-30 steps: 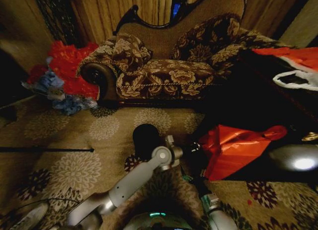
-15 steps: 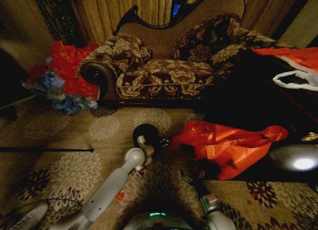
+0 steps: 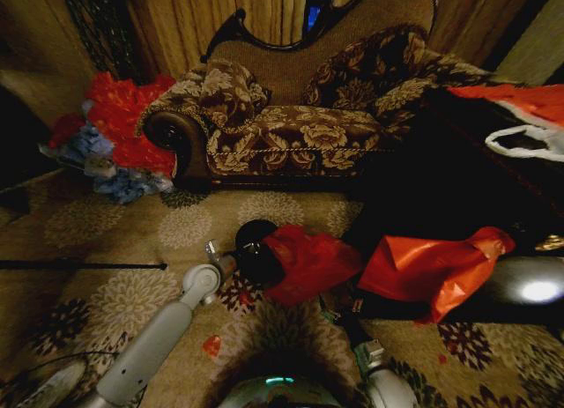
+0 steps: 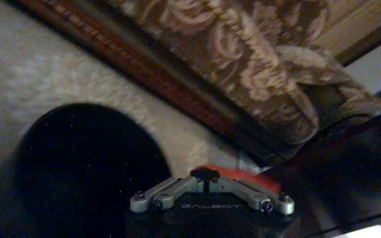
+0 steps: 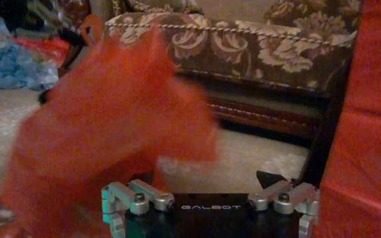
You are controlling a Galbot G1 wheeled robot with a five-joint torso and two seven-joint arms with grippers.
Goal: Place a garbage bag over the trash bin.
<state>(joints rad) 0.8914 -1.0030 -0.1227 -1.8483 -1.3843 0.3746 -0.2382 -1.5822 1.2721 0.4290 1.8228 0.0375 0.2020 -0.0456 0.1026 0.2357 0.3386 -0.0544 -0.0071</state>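
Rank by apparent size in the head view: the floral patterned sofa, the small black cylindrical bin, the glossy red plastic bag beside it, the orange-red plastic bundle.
1. Floral patterned sofa, by far the largest.
2. Orange-red plastic bundle.
3. Glossy red plastic bag, somewhat smaller than the bundle.
4. Small black cylindrical bin, though the bag covers part of it, so its full extent is uncertain.

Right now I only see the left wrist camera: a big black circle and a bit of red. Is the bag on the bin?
Observer: No. The garbage bag hangs spread in the air from the left gripper, over the trash bin's right side.
Operator: Where's my other arm?
Observer: The right gripper is at the bag's near right side; red plastic billows before it.
Operator: Any other red stuff?
Observer: A bigger orange-red bundle lies farther right.
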